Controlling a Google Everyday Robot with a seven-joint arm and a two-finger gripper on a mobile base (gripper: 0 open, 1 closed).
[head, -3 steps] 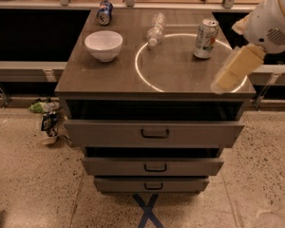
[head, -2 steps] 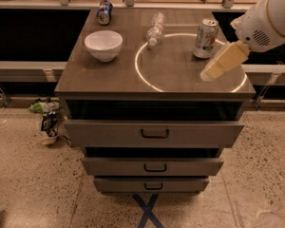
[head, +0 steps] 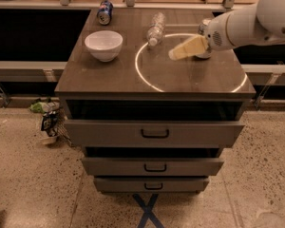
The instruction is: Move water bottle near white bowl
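The water bottle [head: 156, 29], clear ribbed plastic with a white cap, lies on its side at the back middle of the dark cabinet top [head: 109, 75]. The white bowl [head: 103, 45] stands upright to its left, a short gap away. My gripper [head: 176, 54] reaches in from the right on a white arm, its pale yellow fingers pointing left over the top, right of and in front of the bottle and apart from it. Nothing shows in the gripper.
A blue soda can [head: 104, 12] lies at the back left corner. A silver-green can [head: 205, 25] stands at the right, mostly hidden behind my arm. A bright light ring [head: 141, 75] marks the top. Three drawers [head: 155, 133] sit below, the upper one pulled out slightly.
My gripper has swung left and farther in over the top, from the right front edge to a spot near the bottle. The arm now covers most of the silver-green can.
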